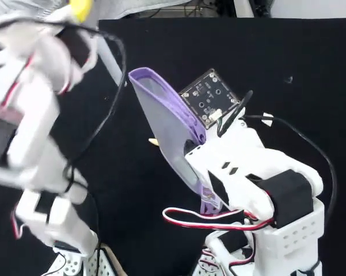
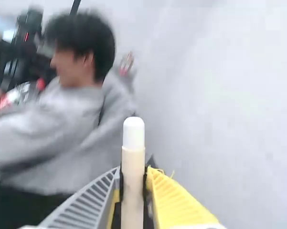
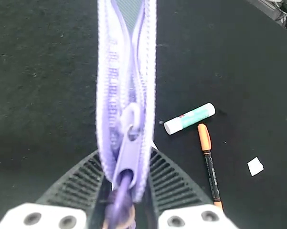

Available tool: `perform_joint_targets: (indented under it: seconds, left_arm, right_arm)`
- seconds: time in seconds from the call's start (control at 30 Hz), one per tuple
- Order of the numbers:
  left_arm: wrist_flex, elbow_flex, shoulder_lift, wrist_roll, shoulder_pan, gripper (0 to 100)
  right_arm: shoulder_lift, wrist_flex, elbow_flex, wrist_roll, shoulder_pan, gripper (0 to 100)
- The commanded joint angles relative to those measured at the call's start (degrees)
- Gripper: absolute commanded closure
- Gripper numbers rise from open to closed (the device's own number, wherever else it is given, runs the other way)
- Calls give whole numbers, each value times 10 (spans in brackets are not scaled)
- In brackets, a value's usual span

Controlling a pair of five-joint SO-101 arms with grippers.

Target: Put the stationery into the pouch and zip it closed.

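Black table (image 1: 311, 86) below: right gripper (image 3: 126, 171) clamps the purple pouch (image 1: 167, 123) on edge at mid-table, left gripper (image 2: 132, 183) pinches a white-capped stick (image 2: 133, 148) held high at far left, so we should bring it tip-down over the pouch's narrow opening while we steady the pouch.

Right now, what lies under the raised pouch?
A glue stick, orange pen and white scrap lie on the table, off to one side. The pouch itself covers the spot directly beneath.

Overhead, close wrist views; shared pouch (image 1: 167, 129)
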Motion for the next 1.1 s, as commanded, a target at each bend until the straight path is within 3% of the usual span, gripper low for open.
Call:
perform_joint_targets:
  seconds: [0.0, 0.57, 1.07]
  left_arm:
    - [-38, -5, -50, -12, -7, 971]
    - [51, -4, -48, -15, -1, 971]
    - [54, -5, 67, -15, -7, 971]
  right_arm:
    - [0, 12, 2, -3, -22, 988]
    - [61, 11, -26, -4, -69, 988]
    - [61, 14, -46, -4, -71, 988]
